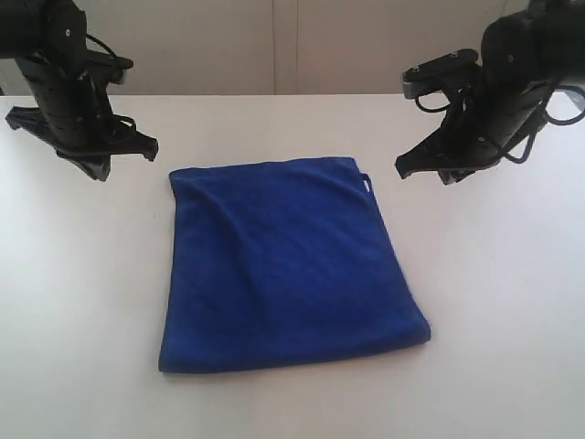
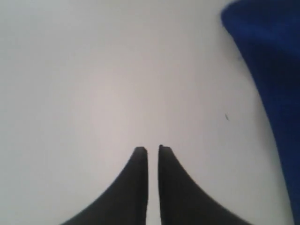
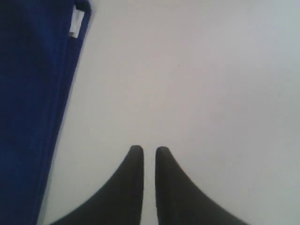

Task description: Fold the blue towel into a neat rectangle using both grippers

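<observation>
The blue towel (image 1: 288, 265) lies folded flat in a rough rectangle at the middle of the white table (image 1: 82, 302), with its small white tag (image 1: 367, 180) at the far right corner. My left gripper (image 1: 96, 166) hovers off the towel's far left corner, apart from it. In the left wrist view the left gripper (image 2: 153, 149) has its fingers nearly together over bare table, with nothing between them and the towel's edge (image 2: 267, 56) off to one side. My right gripper (image 1: 441, 172) hangs beyond the far right corner. The right gripper (image 3: 149, 149) is likewise nearly closed and empty, beside the towel (image 3: 28, 93) and tag (image 3: 76, 23).
Bare white tabletop surrounds the towel on all sides. A pale wall (image 1: 274, 46) runs behind the table's far edge. Black cables (image 1: 548, 101) loop off the right arm.
</observation>
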Robot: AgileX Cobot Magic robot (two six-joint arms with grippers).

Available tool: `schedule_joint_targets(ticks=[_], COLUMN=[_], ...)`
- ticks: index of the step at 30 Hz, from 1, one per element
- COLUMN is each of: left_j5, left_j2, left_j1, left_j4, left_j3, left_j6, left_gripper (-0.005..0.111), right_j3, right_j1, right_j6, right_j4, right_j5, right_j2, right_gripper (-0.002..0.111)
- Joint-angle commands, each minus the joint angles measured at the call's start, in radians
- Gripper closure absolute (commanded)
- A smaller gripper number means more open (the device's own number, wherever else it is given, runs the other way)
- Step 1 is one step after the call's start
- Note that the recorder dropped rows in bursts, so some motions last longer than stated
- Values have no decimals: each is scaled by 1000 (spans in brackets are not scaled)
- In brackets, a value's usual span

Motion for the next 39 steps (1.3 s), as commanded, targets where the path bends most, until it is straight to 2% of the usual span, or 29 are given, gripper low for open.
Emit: schedule_joint_targets(ticks=[1, 6, 11, 17, 24, 39], left_j5=[59, 7, -208, -267, -279, -268], left_j2=[-47, -130, -188, -123, -39, 56], left_j1=[1, -11, -126, -168, -170, -170], left_j4=[-169, -233, -312, -342, -461, -448], left_j3=[39, 158, 316, 323, 323, 323], left_j6=[86, 86, 137, 135, 221, 274], left_gripper=[107, 107, 107, 107, 107, 107], right_j3=[38, 144, 264, 305, 307, 316], right_j1=[-1, 6, 107, 138, 138, 138], right_j6=[-25, -47, -107, -107, -105, -105], right_j4=[52, 146, 208, 211, 213, 213], right_j5=[99, 91, 36, -17, -46, -70], right_j2=[-75, -154, -178, -176, -176, -176], right_gripper=[108, 108, 108, 108, 108, 108])
